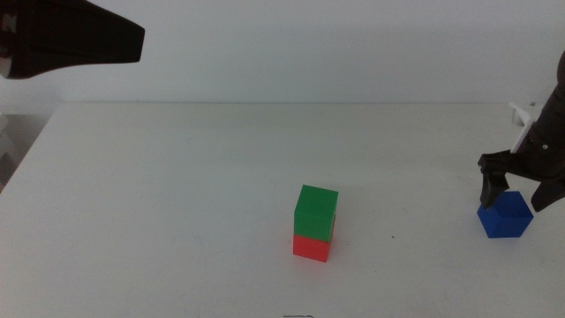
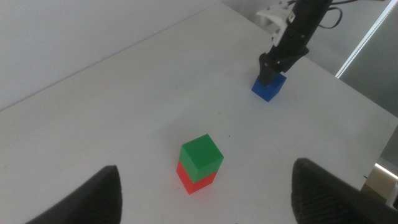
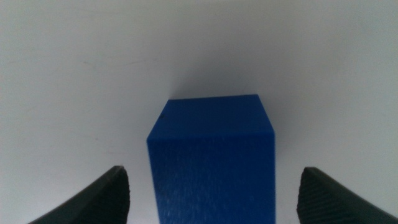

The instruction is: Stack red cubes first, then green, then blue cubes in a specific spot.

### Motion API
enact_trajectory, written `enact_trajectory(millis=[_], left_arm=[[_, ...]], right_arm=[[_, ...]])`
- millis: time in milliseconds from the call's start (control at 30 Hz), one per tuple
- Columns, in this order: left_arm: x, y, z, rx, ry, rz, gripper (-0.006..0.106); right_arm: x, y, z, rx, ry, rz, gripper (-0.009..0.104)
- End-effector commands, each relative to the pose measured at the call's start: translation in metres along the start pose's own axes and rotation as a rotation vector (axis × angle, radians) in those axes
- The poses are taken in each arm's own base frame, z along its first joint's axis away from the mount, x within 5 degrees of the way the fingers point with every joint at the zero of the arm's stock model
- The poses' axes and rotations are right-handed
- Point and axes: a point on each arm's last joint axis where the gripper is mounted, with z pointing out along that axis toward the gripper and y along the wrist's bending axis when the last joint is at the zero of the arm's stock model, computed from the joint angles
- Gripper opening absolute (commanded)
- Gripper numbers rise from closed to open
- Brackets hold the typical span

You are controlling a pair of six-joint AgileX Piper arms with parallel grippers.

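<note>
The green cube (image 1: 316, 212) sits on top of the red cube (image 1: 312, 247) near the table's middle front; the same stack shows as green (image 2: 201, 154) over red (image 2: 196, 180) in the left wrist view. At the right edge the blue cube (image 1: 505, 215) rests on the table. My right gripper (image 1: 516, 191) hovers open just above it, one jaw on each side of its top. The right wrist view shows the blue cube (image 3: 211, 155) centred between the spread jaws. My left gripper (image 2: 205, 193) is open, raised high at the far left.
The white tabletop (image 1: 177, 203) spreads wide to the left of the stack. The right arm's white cable mount (image 1: 523, 113) stands behind the blue cube. The table's right edge (image 2: 373, 106) runs close beyond that cube.
</note>
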Motion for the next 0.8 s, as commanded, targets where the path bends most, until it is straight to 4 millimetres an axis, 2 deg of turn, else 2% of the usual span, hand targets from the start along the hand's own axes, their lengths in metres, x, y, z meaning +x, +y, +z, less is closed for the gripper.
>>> enact_trajectory(millis=[0, 200, 300, 400, 467, 500, 533, 600, 767], left_arm=[[-0.009, -0.010, -0.006, 0.028, -0.066, 0.004, 0.093], [-0.009, -0.010, -0.006, 0.028, -0.066, 0.004, 0.093], [-0.009, -0.010, -0.006, 0.028, -0.066, 0.004, 0.093], [-0.009, -0.010, -0.006, 0.028, -0.066, 0.004, 0.093], [-0.009, -0.010, -0.006, 0.028, -0.066, 0.004, 0.093], [-0.009, -0.010, -0.006, 0.028, -0.066, 0.004, 0.093], [-0.009, -0.010, -0.006, 0.028, -0.066, 0.004, 0.093], [-0.009, -0.010, -0.006, 0.028, -0.066, 0.004, 0.093], [-0.009, -0.010, -0.006, 0.028, -0.066, 0.004, 0.093]], right_arm=[[-0.004, 0.002, -0.021, -0.007, -0.071, -0.011, 0.090], [-0.007, 0.002, -0.002, -0.017, -0.025, -0.002, 0.088], [-0.008, 0.001, 0.005, -0.012, -0.009, 0.013, 0.077], [-0.009, -0.001, 0.004, 0.014, -0.020, 0.033, 0.047], [-0.008, -0.002, -0.003, 0.026, -0.037, 0.027, 0.016], [-0.007, -0.001, -0.008, 0.029, -0.045, 0.021, 0.004], [-0.004, 0.000, -0.016, 0.029, -0.054, 0.014, -0.001], [0.003, 0.007, -0.038, 0.024, -0.086, 0.021, -0.001], [0.040, 0.038, -0.101, 0.000, -0.129, 0.065, -0.001]])
